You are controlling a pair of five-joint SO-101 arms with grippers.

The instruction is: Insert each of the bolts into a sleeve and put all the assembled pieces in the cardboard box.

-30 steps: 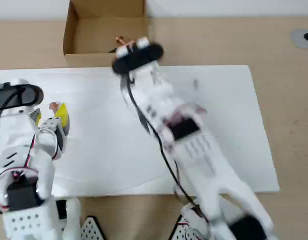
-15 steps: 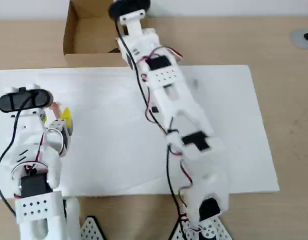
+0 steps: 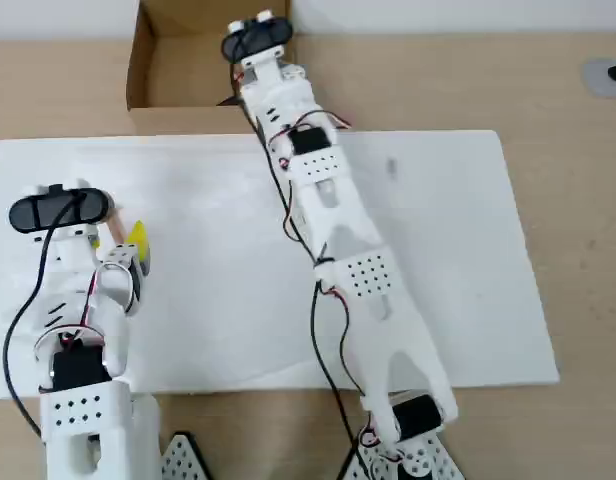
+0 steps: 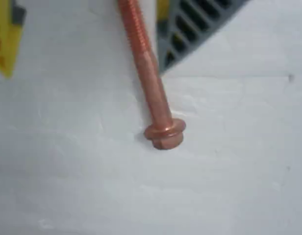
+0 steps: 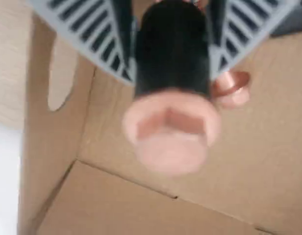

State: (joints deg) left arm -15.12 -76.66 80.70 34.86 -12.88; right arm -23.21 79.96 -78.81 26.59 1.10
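Since the earlier frame your right arm [image 3: 328, 200] had stretched farther over the cardboard box [image 3: 138, 70]. From the left wrist, your left gripper [image 4: 82, 68] seemed parted, with a bare bolt [image 4: 148, 78] just beside its grey jaw and its head on the white sheet [image 4: 229, 171]. From the right wrist, your right gripper [image 5: 170, 44] clamped the black sleeve [image 5: 173, 63] between its jaws inside the box, a bolt head [image 5: 170, 129] at the sleeve's end.

The high view looks down, cardboard box [image 3: 178, 70] at eleven o'clock. Close up, right wrist view faces into it, left onto the white board [image 4: 229, 171].
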